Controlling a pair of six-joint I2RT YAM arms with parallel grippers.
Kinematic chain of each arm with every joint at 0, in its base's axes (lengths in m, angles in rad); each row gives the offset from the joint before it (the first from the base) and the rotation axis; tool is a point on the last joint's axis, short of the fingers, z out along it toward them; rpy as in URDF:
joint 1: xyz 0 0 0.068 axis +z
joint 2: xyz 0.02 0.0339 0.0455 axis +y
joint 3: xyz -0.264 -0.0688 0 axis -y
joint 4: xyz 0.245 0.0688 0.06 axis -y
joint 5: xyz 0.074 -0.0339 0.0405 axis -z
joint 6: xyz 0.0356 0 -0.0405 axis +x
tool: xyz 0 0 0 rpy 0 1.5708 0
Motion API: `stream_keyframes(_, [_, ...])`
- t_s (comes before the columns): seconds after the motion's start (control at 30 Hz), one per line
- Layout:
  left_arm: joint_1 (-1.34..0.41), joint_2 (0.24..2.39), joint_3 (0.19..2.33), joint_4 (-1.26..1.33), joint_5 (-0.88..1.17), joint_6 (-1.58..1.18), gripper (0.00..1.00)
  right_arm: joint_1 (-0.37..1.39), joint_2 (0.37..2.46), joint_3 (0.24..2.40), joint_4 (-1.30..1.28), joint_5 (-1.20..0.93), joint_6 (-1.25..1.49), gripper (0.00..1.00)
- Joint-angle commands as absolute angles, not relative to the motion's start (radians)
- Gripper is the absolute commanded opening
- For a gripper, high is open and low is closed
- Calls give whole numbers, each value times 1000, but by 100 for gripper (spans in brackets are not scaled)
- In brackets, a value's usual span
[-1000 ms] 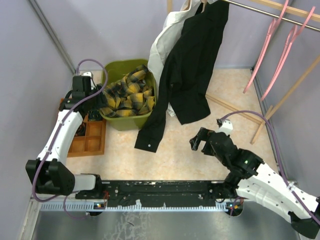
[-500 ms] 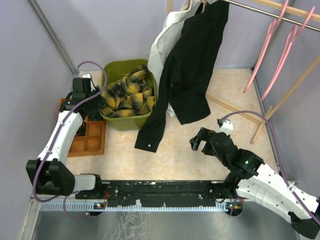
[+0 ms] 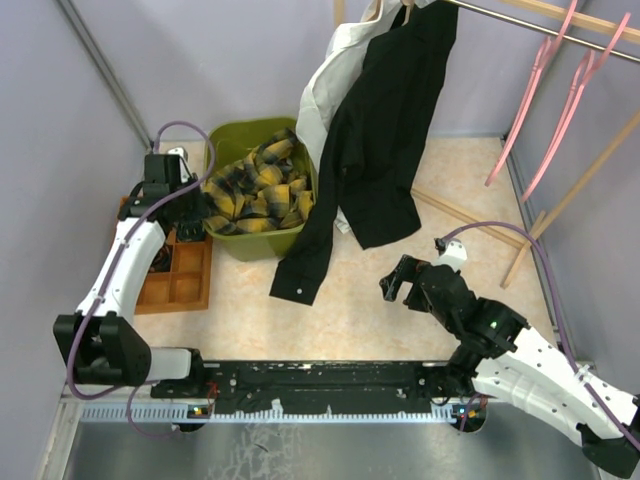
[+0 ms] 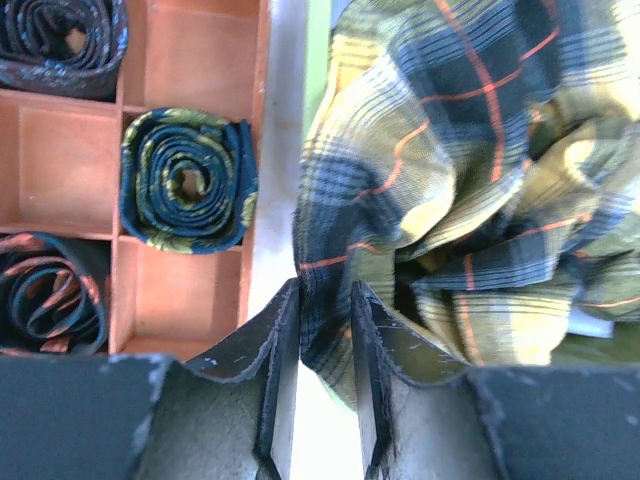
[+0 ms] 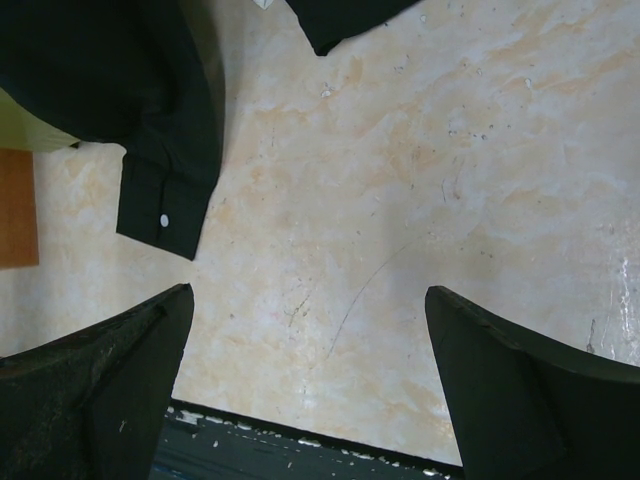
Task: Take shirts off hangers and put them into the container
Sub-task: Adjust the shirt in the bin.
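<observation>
My left gripper (image 4: 318, 330) stands narrow, pinching a fold of the plaid shirt (image 4: 470, 180). The bulk of that shirt lies ahead and to the right of the jaws in the container (image 3: 228, 135), with the orange tray (image 4: 195, 60) to their left, so carry the gripped edge inward past the rim before release. My right gripper (image 5: 308, 300) is wide and empty, and the black shirt (image 5: 110, 80) hangs ahead to its left: take it high, not by the sleeve.

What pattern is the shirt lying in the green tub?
The shirt is yellow-and-black plaid with thin orange lines; clearest in the left wrist view.
</observation>
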State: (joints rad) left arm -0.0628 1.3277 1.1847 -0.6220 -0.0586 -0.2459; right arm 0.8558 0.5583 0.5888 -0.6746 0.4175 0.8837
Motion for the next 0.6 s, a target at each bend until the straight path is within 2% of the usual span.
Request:
stream_keyframes(0.0, [-64,1327,1256,-589,17,-244,35,863,556,603,-643,437,900,99])
stream_keyframes(0.1, [-63,1337,1261,-594,34,-236,40,863,554,603,-638,439,900,99])
stream_keyframes(0.2, [-63,1346,1256,-593,47,-227,38,862,555,603,-640,440,900,99])
stream_keyframes(0.33, [-65,1374,1251,-582,136,-216,20,863,554,601,-645,438,902,99])
stream_keyframes(0.43, [-67,1434,1257,-583,242,-213,12,863,556,601,-639,436,902,99])
stream_keyframes(0.57, [-89,1560,1288,-636,206,-214,4,862,560,604,-636,436,900,99])
